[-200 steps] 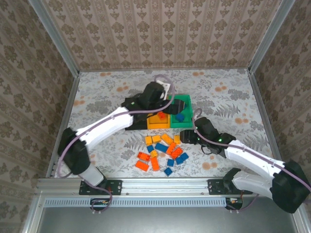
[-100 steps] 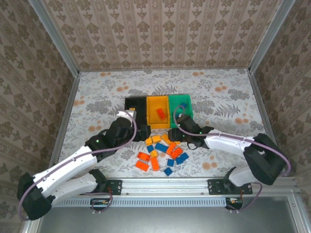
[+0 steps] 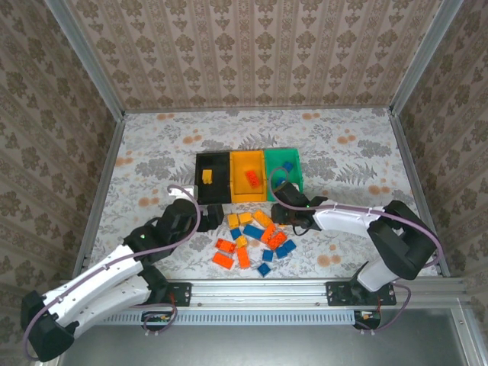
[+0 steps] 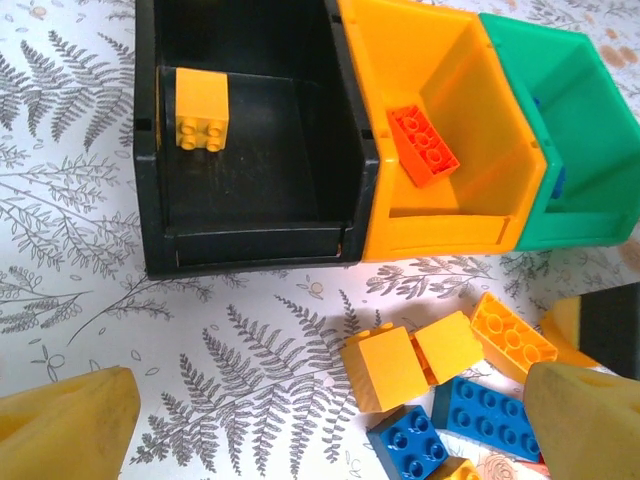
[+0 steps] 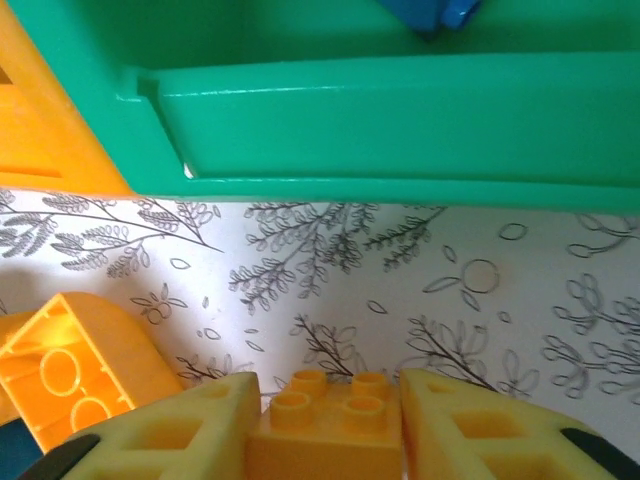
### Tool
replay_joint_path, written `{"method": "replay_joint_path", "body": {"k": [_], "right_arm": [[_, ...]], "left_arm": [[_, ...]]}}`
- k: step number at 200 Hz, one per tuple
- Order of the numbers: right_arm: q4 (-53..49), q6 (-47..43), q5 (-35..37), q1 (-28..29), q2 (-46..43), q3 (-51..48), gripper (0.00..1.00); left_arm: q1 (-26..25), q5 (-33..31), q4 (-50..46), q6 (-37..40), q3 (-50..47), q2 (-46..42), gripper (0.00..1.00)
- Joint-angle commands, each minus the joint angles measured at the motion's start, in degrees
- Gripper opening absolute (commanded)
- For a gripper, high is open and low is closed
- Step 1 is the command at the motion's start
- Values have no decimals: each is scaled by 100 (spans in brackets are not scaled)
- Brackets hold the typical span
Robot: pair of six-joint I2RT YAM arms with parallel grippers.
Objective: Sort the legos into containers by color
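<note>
Fingers of the left gripper (image 3: pixel 216 213), in the top view, stand spread wide and hold nothing, just before the near wall of the black bin (image 3: pixel 213 155). The right gripper (image 3: pixel 280 216) sits at the far right edge of the loose legos (image 3: pixel 255 240) on the bench (image 3: pixel 152 152), just short of the green bin (image 3: pixel 297 177). The containers form a joined row with the yellow-orange bin (image 3: pixel 248 194) in the middle. They hold a yellow brick (image 3: pixel 207 178), a red-orange brick (image 3: pixel 249 178) and two blue bricks (image 3: pixel 287 166), in that order from black to green.

Left wrist view: the left fingers (image 4: pixel 70 425) sit far apart, gripping nothing. Yellow-orange and blue legos lie on the bench between them.

Right wrist view: the right fingers (image 5: pixel 470 430) press both sides of a yellow-orange brick (image 5: pixel 325 425), near the green bin's wall. It is not lifted yet.
</note>
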Motion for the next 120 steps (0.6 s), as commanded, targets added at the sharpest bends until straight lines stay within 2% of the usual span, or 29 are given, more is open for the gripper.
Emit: {"method": "replay_joint_path", "body": {"k": [1, 29, 63, 98, 120], "right_arm": [[-395, 90, 317, 23, -409, -197, 36], [-648, -86, 319, 11, -1069, -182, 32], [-875, -540, -99, 44, -1500, 353, 30], [-759, -864, -528, 296, -771, 1620, 30], [-476, -888, -959, 371, 223, 2540, 31]], "left_arm": [[68, -120, -67, -162, -101, 26, 100], [147, -119, -140, -175, -126, 118, 100], [307, -87, -354, -198, -174, 66, 100], [388, -89, -686, -280, -258, -197, 100], [399, -111, -873, -417, -367, -475, 100]]}}
